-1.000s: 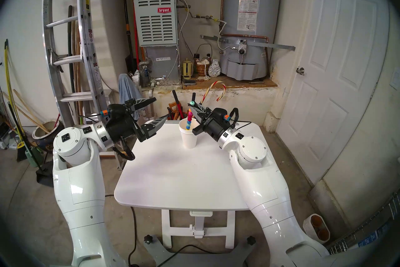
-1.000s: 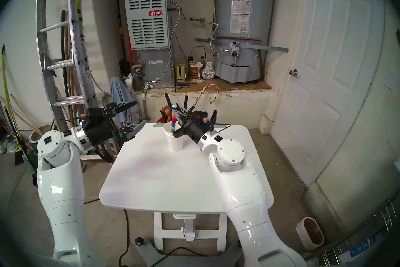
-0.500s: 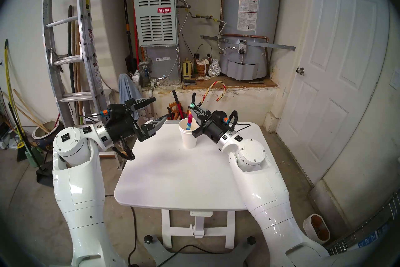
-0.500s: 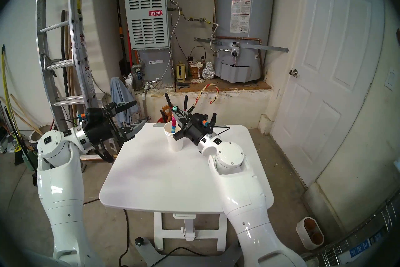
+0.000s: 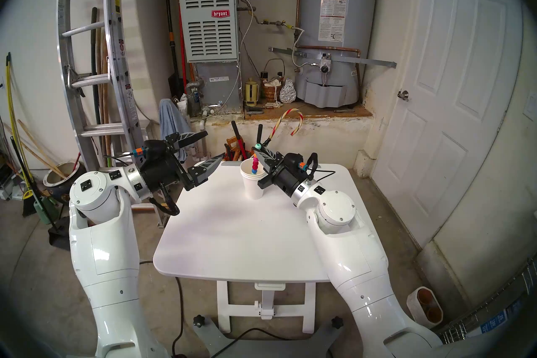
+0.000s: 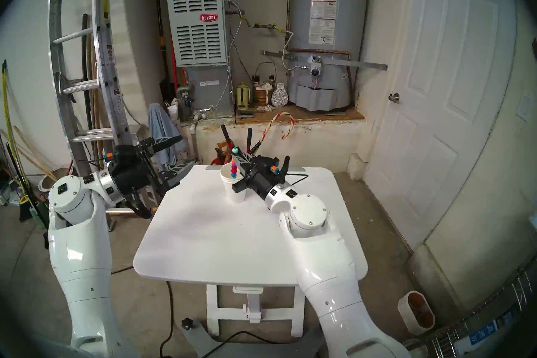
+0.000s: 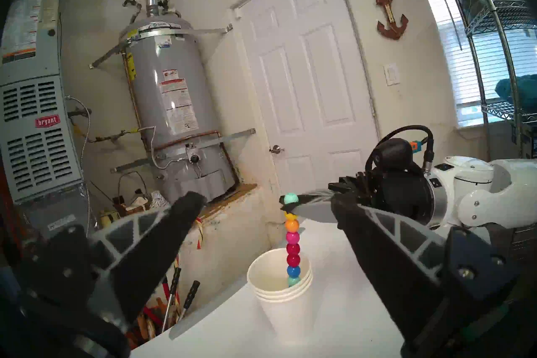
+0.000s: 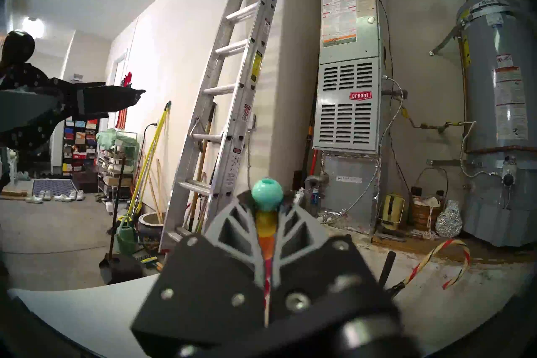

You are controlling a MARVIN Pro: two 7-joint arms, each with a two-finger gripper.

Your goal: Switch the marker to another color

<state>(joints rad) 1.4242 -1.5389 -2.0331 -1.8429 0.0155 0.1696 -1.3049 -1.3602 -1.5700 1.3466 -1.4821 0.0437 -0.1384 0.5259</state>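
The white table (image 5: 241, 238) is closest. On its far part stands a stack of white paper cups (image 5: 253, 183). The marker (image 5: 254, 163) stands up in the top cup, its low end inside. The right gripper (image 5: 257, 148) pinches it tight near the teal top bead. The left gripper (image 5: 211, 146) waits well apart at the table's left edge, fingers spread wide, holding nothing. Behind the table a striped candy cane (image 5: 290, 123) sticks up.

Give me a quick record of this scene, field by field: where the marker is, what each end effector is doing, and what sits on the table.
marker: upright, lower end inside the stacked paper cups
right end effector: shut on the marker just below its teal top segment
left end effector: open, empty, left of the cups
table: white; only the cups stand on it
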